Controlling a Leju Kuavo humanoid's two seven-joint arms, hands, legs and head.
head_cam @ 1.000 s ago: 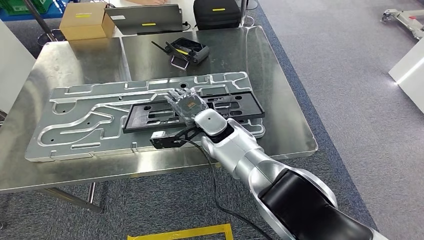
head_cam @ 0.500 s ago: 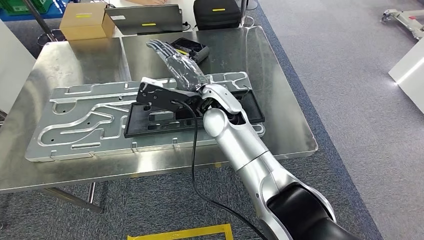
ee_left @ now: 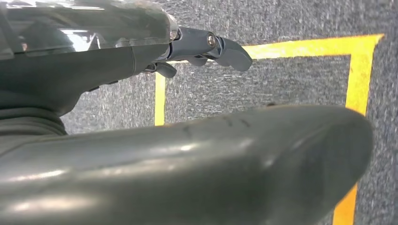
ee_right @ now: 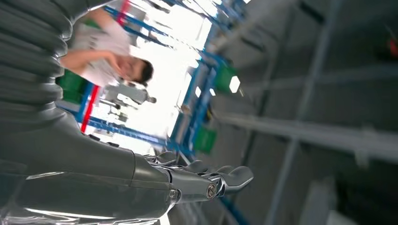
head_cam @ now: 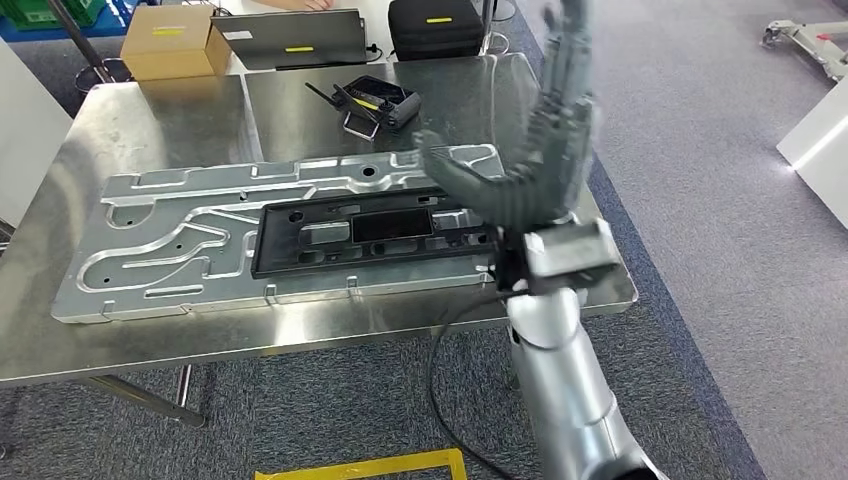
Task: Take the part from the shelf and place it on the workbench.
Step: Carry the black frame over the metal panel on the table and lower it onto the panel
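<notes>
The part, a long black plastic frame (head_cam: 375, 232), lies flat on a grooved aluminium plate (head_cam: 160, 230) on the steel workbench (head_cam: 150, 120). My right hand (head_cam: 540, 170) is raised above the bench's right end, blurred, with fingers stretched upward and thumb out, holding nothing and well clear of the part. In the right wrist view the same hand (ee_right: 187, 180) points up at ceiling beams and blue racks. My left hand (ee_left: 202, 47) hangs over grey carpet with yellow tape, fingers loosely extended and holding nothing.
A black remote controller (head_cam: 375, 100) sits at the back of the bench. Behind it are a cardboard box (head_cam: 170, 40), a grey case (head_cam: 290, 38) and a black bag (head_cam: 432, 25). Yellow floor tape (head_cam: 360, 465) lies at my feet. A person (ee_right: 108, 51) stands near the racks.
My right hand has lifted off the black part and swung up and to the right. The part stays flat on the plate.
</notes>
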